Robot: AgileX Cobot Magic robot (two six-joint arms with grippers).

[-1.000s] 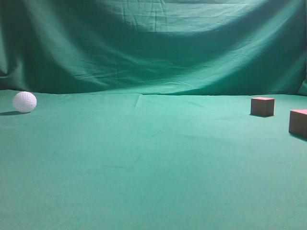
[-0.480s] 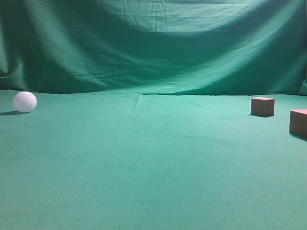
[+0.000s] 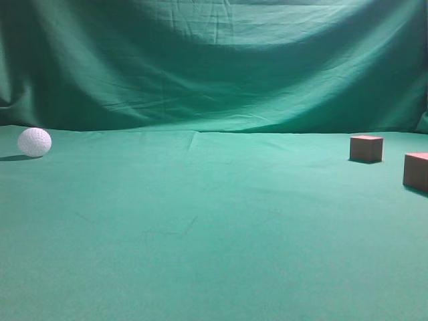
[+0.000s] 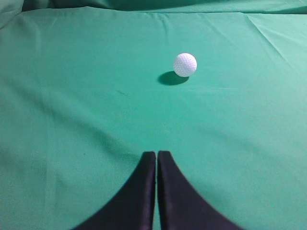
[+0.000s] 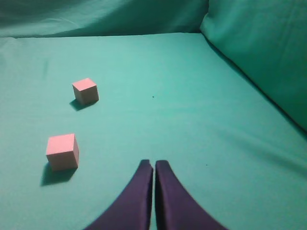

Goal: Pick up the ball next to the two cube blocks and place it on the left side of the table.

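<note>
Closed tight, the left gripper (image 4: 157,154) holds nothing, its two dark fingers pressed together above the table (image 4: 72,105); the ball (image 4: 184,64) rests on the cloth well ahead of the tips and a little to their right, with bare green cloth between and all round it. From the exterior view the ball (image 3: 34,142) sits at the table's far left, well apart from the two cube blocks (image 3: 366,148) at the far right; the right gripper (image 5: 154,164) is likewise closed and empty, angled down over the cloth, the cubes (image 5: 62,151) ahead to its left.
</note>
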